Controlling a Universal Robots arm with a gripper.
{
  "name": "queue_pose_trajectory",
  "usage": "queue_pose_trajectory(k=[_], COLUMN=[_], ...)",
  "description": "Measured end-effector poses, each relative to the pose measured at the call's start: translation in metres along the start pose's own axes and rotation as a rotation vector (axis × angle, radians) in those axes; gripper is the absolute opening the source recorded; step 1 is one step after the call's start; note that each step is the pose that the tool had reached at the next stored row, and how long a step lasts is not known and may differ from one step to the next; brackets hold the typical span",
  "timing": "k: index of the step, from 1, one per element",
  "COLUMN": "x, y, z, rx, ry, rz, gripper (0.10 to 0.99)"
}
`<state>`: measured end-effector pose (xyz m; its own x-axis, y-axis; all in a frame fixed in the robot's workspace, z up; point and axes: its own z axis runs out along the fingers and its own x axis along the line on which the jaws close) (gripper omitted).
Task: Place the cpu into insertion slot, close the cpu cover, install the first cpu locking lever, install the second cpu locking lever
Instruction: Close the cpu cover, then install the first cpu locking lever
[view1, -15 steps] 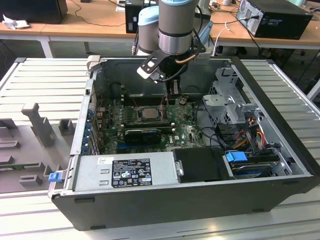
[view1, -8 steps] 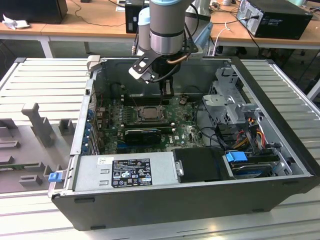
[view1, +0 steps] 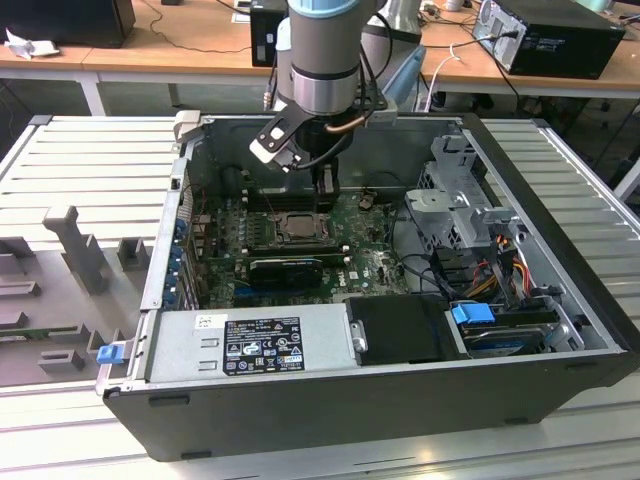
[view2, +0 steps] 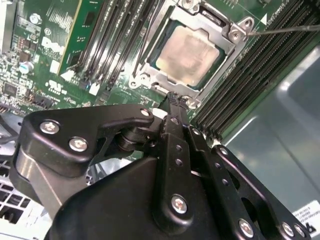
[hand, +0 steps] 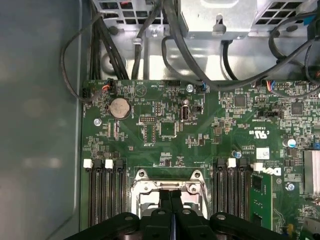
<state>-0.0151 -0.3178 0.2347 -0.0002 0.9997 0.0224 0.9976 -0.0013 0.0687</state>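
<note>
The cpu (view2: 187, 54) lies flat in the insertion slot (view1: 297, 227), its pale silvery face up. The cpu cover (view2: 223, 46), a metal frame, lies down around it, with the chip showing through its cut-out. A thin metal lever rod (view2: 287, 29) runs away from one corner of the cover. My gripper (view2: 173, 99) hangs just over the socket's edge with its black fingers (hand: 176, 200) pressed together, and nothing shows between them. In the exterior view the gripper (view1: 322, 198) stands just behind the socket inside the open computer case.
Long black memory slots (view2: 112, 40) flank the socket on both sides. A black card (view1: 285, 268) lies in front of it. The grey power supply (view1: 250, 340), the drive cage (view1: 460, 205) and loose cables (hand: 175, 50) line the case walls. A coin battery (hand: 119, 107) sits on the board.
</note>
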Motion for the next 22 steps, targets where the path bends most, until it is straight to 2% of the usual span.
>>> queue_pose_trajectory(k=[7, 10, 17, 22], x=[-0.0002, -0.0003, -0.0002, -0.0002], y=[-0.0096, -0.0142, -0.0234, -0.0259], z=[0.0069, 0.0082, 0.0077, 0.0075], rx=[0.009, 0.020, 0.020, 0.020], ry=[0.0014, 0.0014, 0.0018, 0.0019], rz=[-0.005, -0.006, -0.007, -0.007], gripper=[0.106, 0.106, 0.106, 0.106])
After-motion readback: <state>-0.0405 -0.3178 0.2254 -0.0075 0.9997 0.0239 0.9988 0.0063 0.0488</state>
